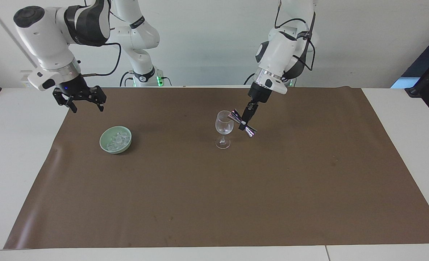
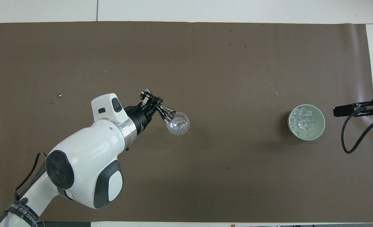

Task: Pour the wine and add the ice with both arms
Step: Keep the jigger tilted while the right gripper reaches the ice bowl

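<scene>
A clear stemmed glass [image 1: 224, 127] stands upright mid-mat; it also shows in the overhead view [image 2: 178, 124]. My left gripper [image 1: 246, 116] is shut on a shiny metal jigger [image 1: 242, 123] at its waist. The jigger is tilted, its lower mouth at the glass's rim; it also shows in the overhead view [image 2: 161, 108]. Ice [image 1: 116, 140] lies heaped in a pale green bowl [image 1: 104, 137] toward the right arm's end. My right gripper [image 1: 86, 105] is open and empty, in the air over the mat's edge near the bowl.
A brown mat [image 1: 214, 188] covers most of the white table [image 1: 15, 152]. A few small droplets [image 2: 60, 95] lie on the mat toward the left arm's end. In the overhead view the right arm's cable [image 2: 352, 138] hangs beside the bowl [image 2: 320, 126].
</scene>
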Tool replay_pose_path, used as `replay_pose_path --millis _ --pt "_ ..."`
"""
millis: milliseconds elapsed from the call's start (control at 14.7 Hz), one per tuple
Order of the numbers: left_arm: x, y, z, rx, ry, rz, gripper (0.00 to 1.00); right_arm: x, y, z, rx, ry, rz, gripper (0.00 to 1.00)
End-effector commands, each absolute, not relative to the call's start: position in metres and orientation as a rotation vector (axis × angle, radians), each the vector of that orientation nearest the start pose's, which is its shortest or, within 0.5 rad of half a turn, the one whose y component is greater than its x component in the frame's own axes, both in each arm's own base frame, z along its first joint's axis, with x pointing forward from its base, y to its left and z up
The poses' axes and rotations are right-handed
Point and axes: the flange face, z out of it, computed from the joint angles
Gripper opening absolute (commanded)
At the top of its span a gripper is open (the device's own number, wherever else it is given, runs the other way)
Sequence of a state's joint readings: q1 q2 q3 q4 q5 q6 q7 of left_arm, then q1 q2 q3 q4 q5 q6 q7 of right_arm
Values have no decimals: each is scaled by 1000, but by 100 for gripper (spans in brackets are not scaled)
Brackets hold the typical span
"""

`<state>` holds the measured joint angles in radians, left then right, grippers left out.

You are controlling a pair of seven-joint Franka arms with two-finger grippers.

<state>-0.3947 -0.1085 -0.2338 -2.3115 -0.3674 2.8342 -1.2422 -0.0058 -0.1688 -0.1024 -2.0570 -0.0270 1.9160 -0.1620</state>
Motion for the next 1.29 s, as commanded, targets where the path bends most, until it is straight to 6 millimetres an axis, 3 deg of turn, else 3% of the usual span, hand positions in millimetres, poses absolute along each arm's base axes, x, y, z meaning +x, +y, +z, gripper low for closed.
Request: replay_pose_path --millis 0,272,545,1021,1225 --pt "449 -308 470 2350 1064 269 0 505 -58 466 -3138 -240 -27 100" --pt "449 -311 472 2376 1041 282 0 518 -54 404 -3095 -269 -100 100" --pt "451 -312 477 2370 1035 293 0 518 -49 370 -3099 -274 -111 100" --pt "456 -317 483 2385 998 324 0 509 -39 350 -3093 -335 -92 100" --pt "457 -318 482 2400 982 340 0 504 -38 339 -3103 -339 -169 100"
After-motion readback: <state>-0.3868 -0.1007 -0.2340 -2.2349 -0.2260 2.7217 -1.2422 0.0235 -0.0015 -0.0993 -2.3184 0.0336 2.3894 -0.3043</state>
